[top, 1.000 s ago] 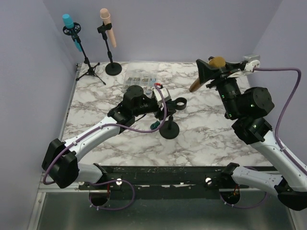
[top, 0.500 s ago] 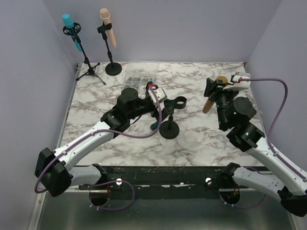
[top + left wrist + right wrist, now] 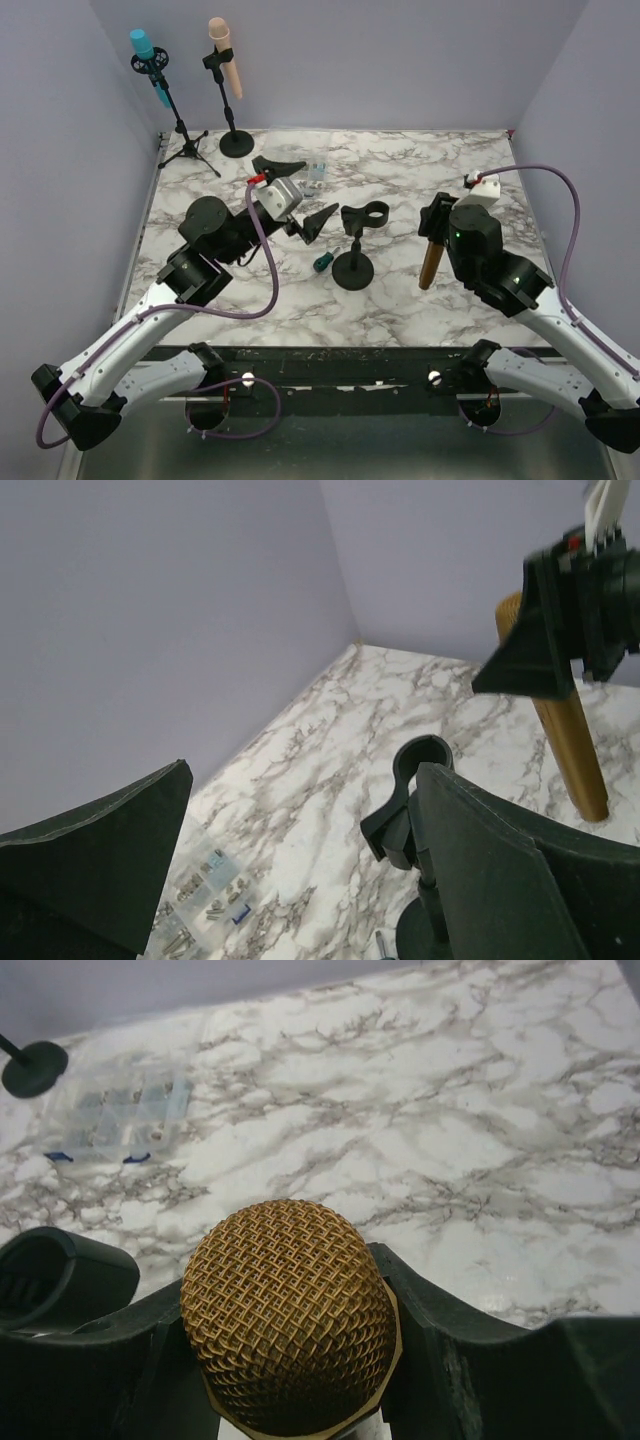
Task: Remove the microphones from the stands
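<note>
The gold-headed microphone point(image 3: 430, 262) with a brown handle is out of the stand and upright, its lower end in the air well above the table right of the stand. My right gripper point(image 3: 436, 226) is shut on it just under the mesh head point(image 3: 290, 1310). The black stand point(image 3: 353, 268) has an empty clip point(image 3: 366, 213), which also shows in the left wrist view point(image 3: 421, 766). My left gripper point(image 3: 297, 192) is open and empty, raised left of the stand. In the left wrist view the microphone handle point(image 3: 574, 748) stands beyond the clip.
A blue microphone on a tripod point(image 3: 152, 62) and a peach microphone on a round-base stand point(image 3: 226, 66) stand at the back left. A clear parts box point(image 3: 314, 171) lies under the left gripper. A green-handled tool point(image 3: 321, 262) lies by the stand's base.
My right gripper has brought the microphone down from high at the back right to a lower place in the air beside the stand. My left gripper has left the stand, drawn back left and opened.
</note>
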Robot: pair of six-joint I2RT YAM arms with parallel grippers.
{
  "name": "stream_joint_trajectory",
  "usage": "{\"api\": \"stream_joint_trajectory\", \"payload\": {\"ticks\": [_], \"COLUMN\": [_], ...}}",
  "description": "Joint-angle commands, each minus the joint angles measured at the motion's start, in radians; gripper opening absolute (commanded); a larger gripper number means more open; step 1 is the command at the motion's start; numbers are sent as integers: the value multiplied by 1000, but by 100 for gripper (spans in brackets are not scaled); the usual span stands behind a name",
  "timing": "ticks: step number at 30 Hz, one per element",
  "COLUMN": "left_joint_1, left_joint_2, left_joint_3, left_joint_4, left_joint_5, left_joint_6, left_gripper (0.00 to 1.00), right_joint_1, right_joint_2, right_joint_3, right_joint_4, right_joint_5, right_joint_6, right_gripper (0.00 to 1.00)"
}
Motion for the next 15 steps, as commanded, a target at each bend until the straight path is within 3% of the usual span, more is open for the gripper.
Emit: {"api": "stream_joint_trajectory", "payload": {"ticks": [1, 4, 8, 15], "left_joint_1": [-4, -4, -5, -15], "left_joint_2": [-47, -94, -179, -254], "left_joint_3": [108, 81, -77, -245], "left_joint_4": [-66, -49, 79, 210], "left_joint_5": [-82, -120, -255, -411], "left_joint_6": [-4, 37, 98, 169], "left_gripper": [99, 99, 98, 98], "right_joint_1": [6, 4, -51, -338], "right_joint_2": [62, 131, 190, 389], "right_joint_3": [6, -3, -31, -70], "right_joint_4": [-198, -243, -190, 24], "right_joint_5": [-38, -18, -67, -516], "right_joint_6": [142, 194, 200, 157], "right_gripper": [1, 1, 1, 1]}}
